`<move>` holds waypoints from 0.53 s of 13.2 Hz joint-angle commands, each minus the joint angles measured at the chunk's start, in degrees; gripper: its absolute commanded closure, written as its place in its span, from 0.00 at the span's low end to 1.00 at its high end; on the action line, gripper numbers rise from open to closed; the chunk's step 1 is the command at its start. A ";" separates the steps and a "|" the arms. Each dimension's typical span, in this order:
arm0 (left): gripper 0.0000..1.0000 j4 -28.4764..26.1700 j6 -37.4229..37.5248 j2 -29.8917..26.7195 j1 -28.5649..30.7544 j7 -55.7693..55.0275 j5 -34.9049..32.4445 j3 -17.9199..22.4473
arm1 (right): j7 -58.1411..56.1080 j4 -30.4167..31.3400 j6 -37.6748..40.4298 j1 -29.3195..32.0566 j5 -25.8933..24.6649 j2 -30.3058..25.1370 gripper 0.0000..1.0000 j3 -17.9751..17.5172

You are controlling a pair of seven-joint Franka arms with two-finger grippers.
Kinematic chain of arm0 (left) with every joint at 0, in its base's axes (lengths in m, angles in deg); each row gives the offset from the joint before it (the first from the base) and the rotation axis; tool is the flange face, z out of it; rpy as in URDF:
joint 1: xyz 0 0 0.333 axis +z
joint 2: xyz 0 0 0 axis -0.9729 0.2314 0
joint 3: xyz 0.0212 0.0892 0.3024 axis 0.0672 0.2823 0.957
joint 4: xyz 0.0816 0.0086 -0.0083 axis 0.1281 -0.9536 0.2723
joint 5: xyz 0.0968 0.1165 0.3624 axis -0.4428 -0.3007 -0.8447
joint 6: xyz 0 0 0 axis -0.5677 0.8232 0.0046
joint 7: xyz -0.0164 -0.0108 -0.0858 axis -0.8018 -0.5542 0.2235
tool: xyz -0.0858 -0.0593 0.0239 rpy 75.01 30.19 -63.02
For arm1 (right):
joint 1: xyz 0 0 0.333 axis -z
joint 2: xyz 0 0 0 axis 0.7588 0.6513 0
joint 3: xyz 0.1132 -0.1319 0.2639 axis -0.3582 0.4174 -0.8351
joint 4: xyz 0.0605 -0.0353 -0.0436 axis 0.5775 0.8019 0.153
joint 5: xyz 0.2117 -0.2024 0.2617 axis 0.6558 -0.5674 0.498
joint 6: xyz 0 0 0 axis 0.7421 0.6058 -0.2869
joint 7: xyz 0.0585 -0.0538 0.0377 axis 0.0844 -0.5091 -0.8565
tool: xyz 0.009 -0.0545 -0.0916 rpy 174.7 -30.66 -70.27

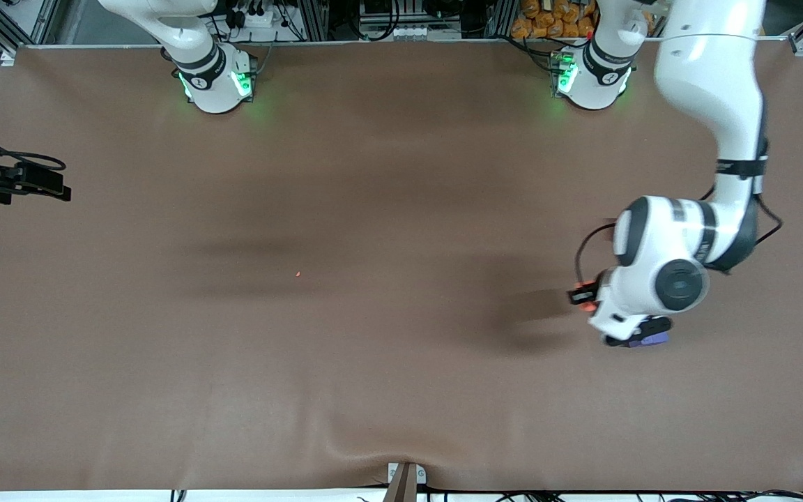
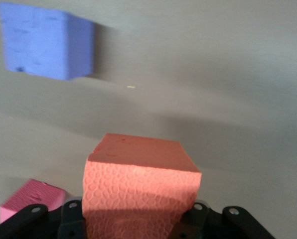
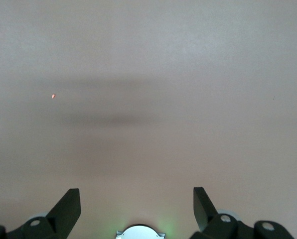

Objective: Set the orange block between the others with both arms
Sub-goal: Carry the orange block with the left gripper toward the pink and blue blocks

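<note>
- Purple-blue cube (image 1: 654, 339) lies lowest in the front view, on the bench (image 1: 373, 279), partly hidden under the left arm's wrist; in the left wrist view it sits apart from the fingers, ahead of them.
- Left gripper (image 2: 138, 219) is low over the bench at the left arm's end; its fingers (image 2: 71, 219) are clamped on the orange block (image 2: 141, 191), one on each opposite side face.
- Orange block: a matte cube with square edges and a pebbled, cell-like texture on the face toward the wrist camera. A sliver of it shows at the gripper in the front view. The block is lifted clear of the bench.
- Handling, as judged: foam-like, so light and somewhat soft. The textured faces should give good friction. A grip on flat opposite sides, centred, suits it; over-squeezing may dent it.
- Pinkish-red cube (image 2: 31, 201) rests on the bench just beside one finger, well apart from the purple-blue one.
- Right gripper (image 3: 138, 209) waits over bare bench at the right arm's end, fingers (image 3: 66, 209) spread apart, holding nothing.
- Stray orange speck (image 1: 297, 274) lies mid-bench.
</note>
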 commanded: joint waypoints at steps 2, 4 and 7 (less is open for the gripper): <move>1.00 -16.83 -14.67 -6.84 3.34 4.88 -0.95 -1.08 | -0.86 0.53 1.86 0.74 -0.86 -1.87 0.00 -0.84; 1.00 -18.95 -16.89 -6.49 5.97 9.96 -1.04 -1.08 | -0.86 0.53 2.04 0.48 -0.77 -1.96 0.00 -1.11; 1.00 -20.80 -17.33 -6.40 9.58 16.57 -1.04 -1.25 | -0.86 0.53 2.04 0.48 -0.68 -1.87 0.00 -1.20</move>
